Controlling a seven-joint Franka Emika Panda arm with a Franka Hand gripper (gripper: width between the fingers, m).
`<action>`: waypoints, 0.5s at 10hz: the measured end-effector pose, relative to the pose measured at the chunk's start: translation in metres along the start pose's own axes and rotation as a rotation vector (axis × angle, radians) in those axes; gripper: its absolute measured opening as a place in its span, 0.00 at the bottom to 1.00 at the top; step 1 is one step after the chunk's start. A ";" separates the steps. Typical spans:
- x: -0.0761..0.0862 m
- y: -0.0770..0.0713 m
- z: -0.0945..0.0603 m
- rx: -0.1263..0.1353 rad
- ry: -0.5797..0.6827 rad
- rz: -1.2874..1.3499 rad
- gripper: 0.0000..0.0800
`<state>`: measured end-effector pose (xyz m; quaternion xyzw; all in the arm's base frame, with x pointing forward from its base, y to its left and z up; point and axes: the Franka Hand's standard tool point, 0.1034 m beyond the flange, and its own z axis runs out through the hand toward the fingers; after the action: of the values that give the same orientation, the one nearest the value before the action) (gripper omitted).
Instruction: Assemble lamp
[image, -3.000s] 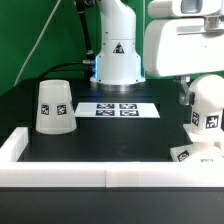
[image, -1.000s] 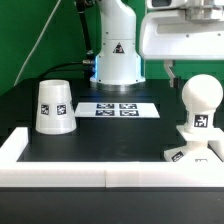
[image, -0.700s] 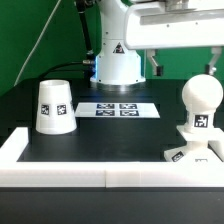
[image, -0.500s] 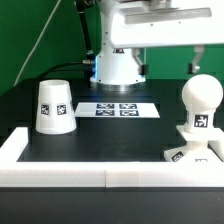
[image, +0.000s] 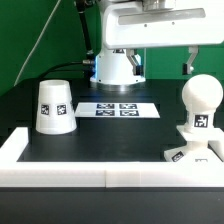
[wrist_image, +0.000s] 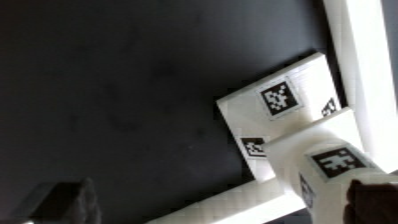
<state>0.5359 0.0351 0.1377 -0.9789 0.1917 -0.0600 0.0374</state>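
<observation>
- I see the matte, ball-headed bulb (image: 201, 103) upright on the flat square base (image: 190, 155), at the exterior view's right
- Tapered shade (image: 53, 106) sits well apart, left
- Gripper (image: 161, 64) raised; I cannot tell its fingers' spread

Matte white shade (image: 54, 106), bulb (image: 201, 108), perhaps base (image: 188, 153), black-and-white tagged; black table (image: 110, 135).

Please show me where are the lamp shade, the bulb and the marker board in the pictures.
shade (image: 54, 106): exterior view, on its side wall.
bulb (image: 201, 98): exterior view, on its round head.
marker board (image: 118, 109): exterior view, on its flat top among the tags.
</observation>
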 end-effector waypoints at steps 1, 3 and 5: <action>0.001 0.010 0.000 0.002 0.001 -0.011 0.87; -0.009 0.061 0.002 -0.005 -0.017 -0.014 0.87; -0.008 0.110 0.000 -0.005 -0.023 -0.028 0.87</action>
<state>0.4876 -0.0633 0.1263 -0.9823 0.1774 -0.0487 0.0365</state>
